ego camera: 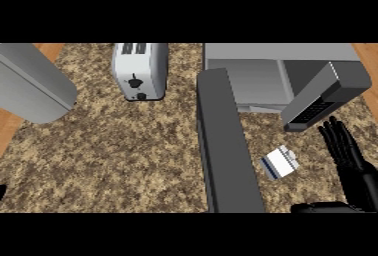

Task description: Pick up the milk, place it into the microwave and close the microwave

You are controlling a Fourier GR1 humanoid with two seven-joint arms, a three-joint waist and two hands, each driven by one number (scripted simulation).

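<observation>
Reaching for the milk [280,162] is the step we are judging to be in hand: the carton is lying on the worktop [133,150] between the open microwave door [227,150] and our right hand [347,155], whose fingers are straight and spread, holding nothing. Next we are needing to bring that hand down and curl round the carton before lifting it into the microwave [284,75]. We are counting one milk, one microwave, one toaster [139,70] and one hand.
</observation>
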